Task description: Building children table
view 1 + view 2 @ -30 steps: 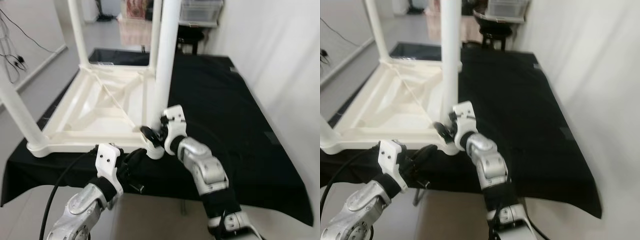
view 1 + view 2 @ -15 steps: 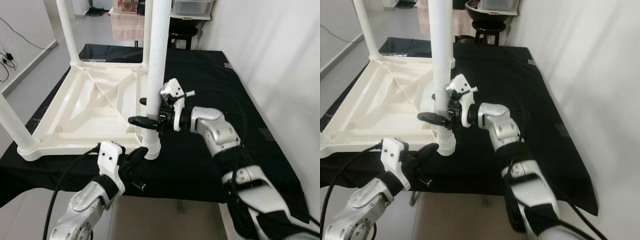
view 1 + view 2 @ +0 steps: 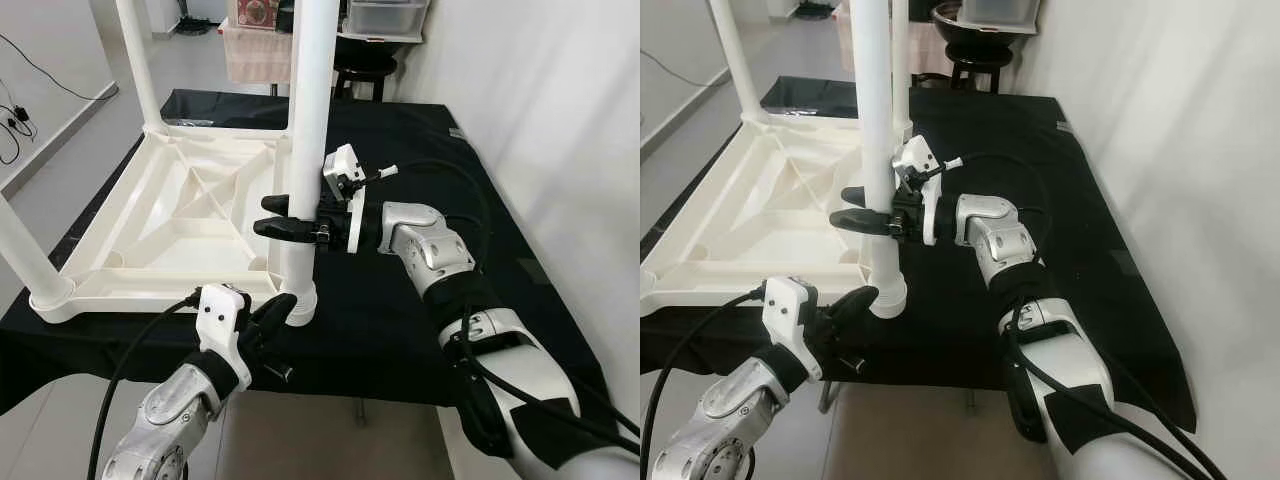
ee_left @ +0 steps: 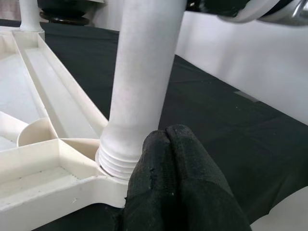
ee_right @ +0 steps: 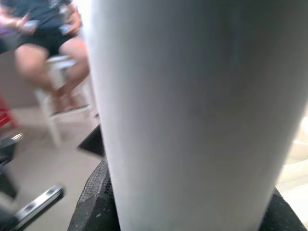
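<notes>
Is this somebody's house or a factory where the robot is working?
It looks like a room in a home, probably. A white children's table lies upside down on a black-covered table, a plastic storage box stands behind, and a person sits on a stool.

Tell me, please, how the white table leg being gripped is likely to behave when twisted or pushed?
The leg looks like stiff, smooth plastic, so the right gripper might slip. It is tall on a narrow threaded base, so probably prone to tipping until seated.

A black cloth [image 3: 420,150] covers the worktop; a stool [image 3: 362,62] stands beyond.
</notes>
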### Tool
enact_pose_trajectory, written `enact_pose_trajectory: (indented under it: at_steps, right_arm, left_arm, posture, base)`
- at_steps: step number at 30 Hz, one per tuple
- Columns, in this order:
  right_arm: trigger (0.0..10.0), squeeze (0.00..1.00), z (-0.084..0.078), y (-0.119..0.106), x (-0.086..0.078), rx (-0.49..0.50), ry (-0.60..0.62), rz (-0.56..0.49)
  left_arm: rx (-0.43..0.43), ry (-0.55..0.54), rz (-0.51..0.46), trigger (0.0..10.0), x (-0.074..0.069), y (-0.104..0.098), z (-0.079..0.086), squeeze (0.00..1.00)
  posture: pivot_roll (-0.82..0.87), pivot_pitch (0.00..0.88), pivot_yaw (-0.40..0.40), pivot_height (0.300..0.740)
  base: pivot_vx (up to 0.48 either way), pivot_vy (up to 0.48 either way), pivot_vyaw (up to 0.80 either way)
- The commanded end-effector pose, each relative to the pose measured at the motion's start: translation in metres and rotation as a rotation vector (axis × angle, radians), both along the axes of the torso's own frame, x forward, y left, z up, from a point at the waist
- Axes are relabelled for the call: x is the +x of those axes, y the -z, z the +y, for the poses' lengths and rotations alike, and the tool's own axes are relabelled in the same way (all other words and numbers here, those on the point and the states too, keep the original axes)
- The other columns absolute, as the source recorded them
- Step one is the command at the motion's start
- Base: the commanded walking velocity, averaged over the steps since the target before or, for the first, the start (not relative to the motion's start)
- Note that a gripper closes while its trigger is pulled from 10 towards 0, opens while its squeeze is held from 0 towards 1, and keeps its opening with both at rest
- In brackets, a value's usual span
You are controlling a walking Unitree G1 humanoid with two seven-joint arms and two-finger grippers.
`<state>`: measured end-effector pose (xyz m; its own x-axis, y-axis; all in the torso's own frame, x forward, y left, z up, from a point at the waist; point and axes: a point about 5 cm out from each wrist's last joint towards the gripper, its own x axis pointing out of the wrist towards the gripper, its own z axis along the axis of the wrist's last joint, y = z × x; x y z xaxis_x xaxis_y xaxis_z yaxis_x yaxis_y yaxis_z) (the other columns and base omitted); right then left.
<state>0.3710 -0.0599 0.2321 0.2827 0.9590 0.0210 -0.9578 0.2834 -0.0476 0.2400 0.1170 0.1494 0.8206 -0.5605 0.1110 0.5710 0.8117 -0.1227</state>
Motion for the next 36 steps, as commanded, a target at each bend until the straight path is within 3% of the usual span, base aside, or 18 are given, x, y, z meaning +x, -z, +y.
enact_pose_trajectory:
  at_steps: [1,2,3,4,6,9,16,17,18,19,20,21,22,28,29,31,32,36]
  right_arm:
    - [0.0,0.00,-0.001,0.021,0.004,-0.002,0.239,0.066]
    - [0.0,0.00,-0.001,0.021,0.004,-0.002,0.239,0.066]
    - [0.0,0.00,-0.002,0.035,0.006,-0.014,0.537,0.097]
    - [0.0,0.00,-0.002,0.035,0.006,-0.014,0.537,0.097]
    - [0.0,0.00,0.013,0.061,-0.011,-0.037,0.809,0.144]
    - [0.0,0.00,0.032,0.069,-0.022,-0.046,0.776,0.158]
    - [0.0,0.00,0.042,0.066,-0.022,-0.070,0.704,0.106]
    - [8.0,0.00,0.042,0.065,-0.022,-0.079,0.695,0.092]
    - [8.0,0.00,0.042,0.065,-0.022,-0.079,0.695,0.092]
    - [10.0,0.00,0.043,0.063,-0.024,-0.067,0.685,0.092]
    - [10.0,0.00,0.043,0.063,-0.024,-0.067,0.685,0.092]
    - [10.0,0.87,0.046,0.058,-0.025,-0.045,0.634,0.083]
    - [10.0,1.00,0.051,0.049,-0.028,-0.004,0.529,0.081]
    - [10.0,1.00,0.052,0.026,-0.034,0.054,0.229,0.016]
    - [10.0,0.50,0.038,0.021,-0.031,-0.013,0.062,-0.063]
    - [10.0,0.50,0.038,0.021,-0.031,-0.013,0.062,-0.063]
    - [10.0,0.00,0.031,0.021,-0.028,-0.057,0.012,-0.088]
    - [10.0,0.00,0.017,0.016,-0.010,-0.125,-0.022,-0.085]
  left_arm:
    - [0.004,-0.006,0.012,10.0,-0.001,0.004,-0.001,0.00]
    - [0.004,-0.006,0.012,10.0,-0.001,0.004,-0.001,0.00]
    - [0.004,-0.009,0.011,10.0,-0.001,0.004,0.001,0.00]
    - [0.004,-0.009,0.011,10.0,-0.001,0.004,0.001,0.00]
    - [0.002,-0.011,0.011,10.0,0.000,0.003,0.003,0.00]
    - [0.006,-0.009,0.012,10.0,0.001,0.003,0.004,0.00]
    - [0.006,-0.012,0.013,10.0,0.002,0.004,0.005,0.00]
    - [0.003,-0.018,0.012,10.0,0.002,0.003,0.006,0.00]
    - [0.003,-0.018,0.012,10.0,0.002,0.003,0.006,0.00]
    - [0.002,-0.021,0.012,10.0,0.002,0.003,0.006,0.00]
    - [0.002,-0.021,0.012,10.0,0.002,0.003,0.006,0.00]
    - [0.002,-0.024,0.012,10.0,0.002,0.003,0.006,0.00]
    - [0.003,-0.024,0.012,10.0,0.002,0.003,0.007,0.00]
    - [0.004,-0.021,0.014,10.0,0.002,0.003,0.007,0.00]
    - [0.004,-0.018,0.015,10.0,0.002,0.003,0.006,0.00]
    - [0.004,-0.018,0.015,10.0,0.002,0.003,0.006,0.00]
    - [0.004,-0.018,0.015,10.0,0.002,0.003,0.006,0.00]
    - [-0.001,-0.024,0.014,10.0,0.002,0.003,0.004,0.00]
  posture:
    - [0.06,0.044,-0.096,0.740]
    - [0.06,0.044,-0.096,0.740]
    - [0.05,0.046,-0.096,0.740]
    - [0.05,0.046,-0.096,0.740]
    - [0.04,0.056,-0.074,0.740]
    - [0.04,0.051,-0.062,0.740]
    - [0.04,0.050,-0.073,0.740]
    - [0.04,0.050,-0.073,0.740]
    - [0.04,0.050,-0.073,0.740]
    - [0.05,0.050,-0.071,0.740]
    - [0.05,0.050,-0.071,0.740]
    - [0.06,0.049,-0.070,0.740]
    - [0.06,0.051,-0.069,0.740]
    - [0.07,0.048,-0.065,0.740]
    - [0.09,0.046,-0.074,0.740]
    - [0.09,0.046,-0.074,0.740]
    - [0.09,0.046,-0.075,0.740]
    - [0.10,0.046,-0.085,0.740]
  base:
    - [0.000,0.000,0.00]
    - [0.000,0.000,0.00]
    - [0.000,0.000,0.00]
    - [0.000,0.000,0.00]
    - [0.000,0.000,0.00]
    - [0.000,0.000,0.00]
    - [0.000,0.000,0.00]
    - [0.000,0.000,0.00]
    - [0.000,0.000,0.00]
    - [0.000,0.000,0.00]
    - [0.000,0.000,0.00]
    - [0.000,0.000,0.00]
    - [0.000,0.000,0.00]
    - [0.000,0.000,0.00]
    - [0.000,0.000,0.00]
    - [0.000,0.000,0.00]
    - [0.000,0.000,0.00]
    - [0.000,0.000,0.00]
